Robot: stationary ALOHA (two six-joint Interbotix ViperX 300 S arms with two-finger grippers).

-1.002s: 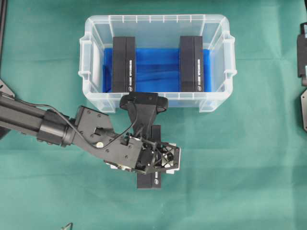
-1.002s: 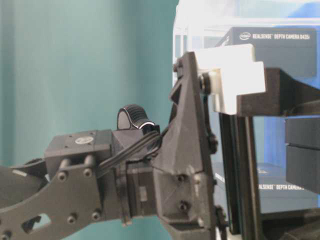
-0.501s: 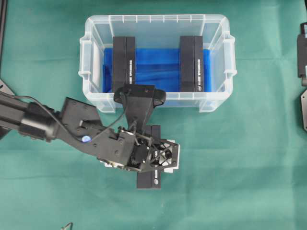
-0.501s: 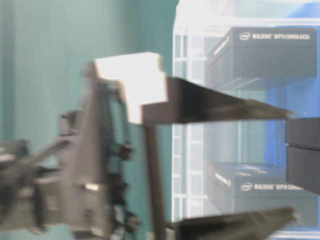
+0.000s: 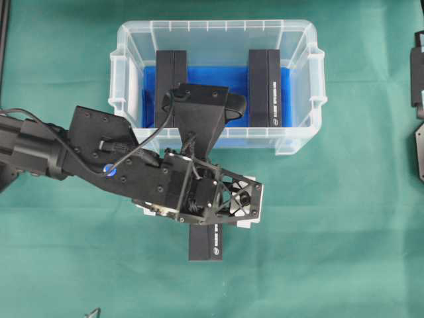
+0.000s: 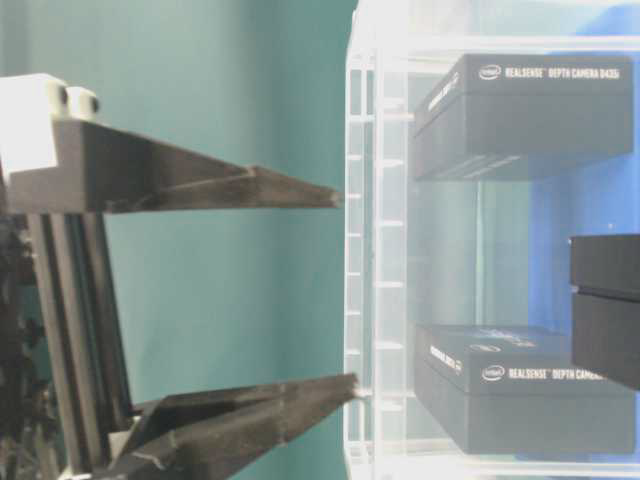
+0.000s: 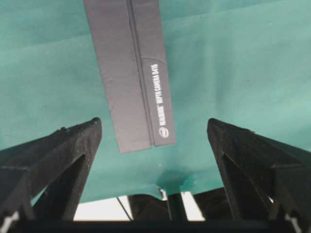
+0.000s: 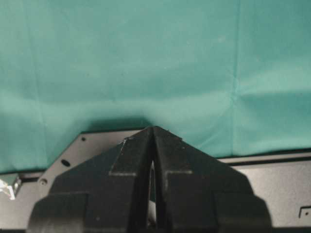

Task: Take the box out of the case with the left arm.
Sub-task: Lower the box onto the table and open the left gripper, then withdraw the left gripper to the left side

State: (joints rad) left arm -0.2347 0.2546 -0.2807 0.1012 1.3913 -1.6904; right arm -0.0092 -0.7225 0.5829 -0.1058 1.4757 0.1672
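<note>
The clear case with blue lining stands at the back of the green cloth, with two black boxes on edge inside. A third black box stands on edge on the cloth in front of the case, partly hidden under my left gripper. In the left wrist view that box stands below and beyond my left gripper, which is open and holds nothing. At table level the left gripper hangs in front of the case. My right gripper is shut and empty over the cloth.
Black parts of the right arm stand at the right edge of the overhead view. A grey base plate lies under the right gripper. A small dark thing pokes in at the bottom left.
The left gripper has lifted off the box on the cloth and drifted a little toward the case, jaws still wide. The box stays where it stood.
</note>
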